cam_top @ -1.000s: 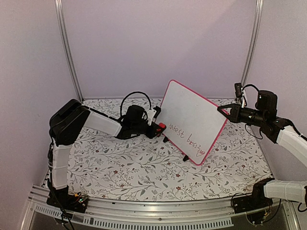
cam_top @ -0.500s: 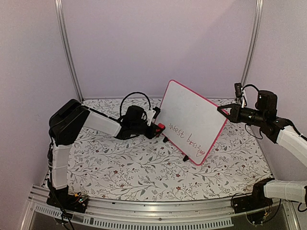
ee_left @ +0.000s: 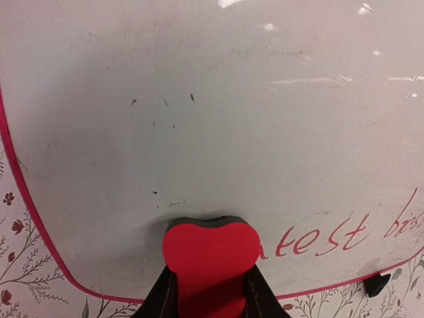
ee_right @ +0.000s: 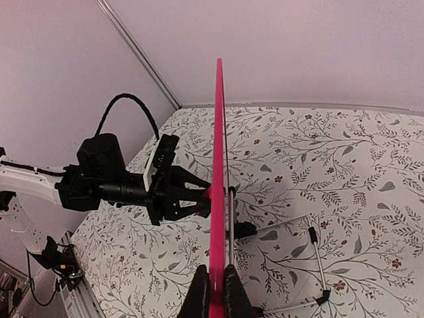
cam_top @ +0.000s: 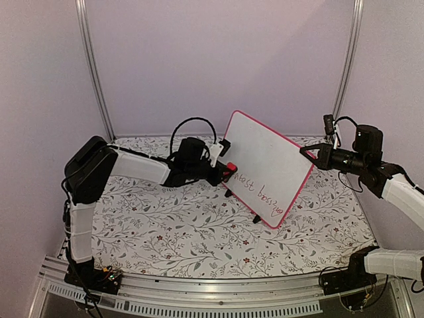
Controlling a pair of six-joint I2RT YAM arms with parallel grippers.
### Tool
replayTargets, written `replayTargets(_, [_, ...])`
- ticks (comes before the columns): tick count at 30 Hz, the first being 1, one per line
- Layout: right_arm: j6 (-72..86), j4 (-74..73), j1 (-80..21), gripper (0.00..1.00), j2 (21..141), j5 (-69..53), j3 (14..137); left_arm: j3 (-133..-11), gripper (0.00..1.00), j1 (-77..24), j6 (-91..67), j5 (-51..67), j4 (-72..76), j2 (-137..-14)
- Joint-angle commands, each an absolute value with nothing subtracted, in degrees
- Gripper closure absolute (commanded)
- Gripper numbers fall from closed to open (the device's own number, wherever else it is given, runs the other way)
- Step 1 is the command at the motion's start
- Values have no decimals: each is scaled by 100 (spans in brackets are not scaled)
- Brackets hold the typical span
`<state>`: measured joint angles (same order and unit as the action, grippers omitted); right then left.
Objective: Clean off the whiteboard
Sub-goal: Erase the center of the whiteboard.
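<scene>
The whiteboard [cam_top: 265,165] stands tilted on two small black feet, white with a red-pink frame and red handwriting along its lower edge. My left gripper [cam_top: 227,171] is shut on a red eraser [ee_left: 211,255], whose dark pad presses against the board face just left of the writing [ee_left: 331,237]. My right gripper [cam_top: 309,154] is shut on the board's right edge, seen edge-on as a pink strip in the right wrist view [ee_right: 216,199]. The left gripper also shows in that view [ee_right: 195,199].
The floral tablecloth [cam_top: 179,232] covers the table. A wire stand [ee_right: 311,265] props the board from behind. Metal posts [cam_top: 93,66] and pale walls enclose the back and sides.
My left gripper has moved right and up with the eraser, from beside the board's left edge onto its face. The right arm and the board have not moved.
</scene>
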<state>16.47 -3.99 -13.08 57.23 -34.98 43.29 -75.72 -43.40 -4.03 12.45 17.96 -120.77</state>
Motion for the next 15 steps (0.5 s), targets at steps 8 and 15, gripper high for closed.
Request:
replayTargets(8, [1411, -897, -1456, 100, 5801, -4091, 4167, -7330, 100, -4387, -374, 1166, 1865, -12129])
replayTargets(15, [1419, -899, -1457, 100, 5803, -4097, 4157, -7180, 100, -4365, -434, 1101, 1939, -12370])
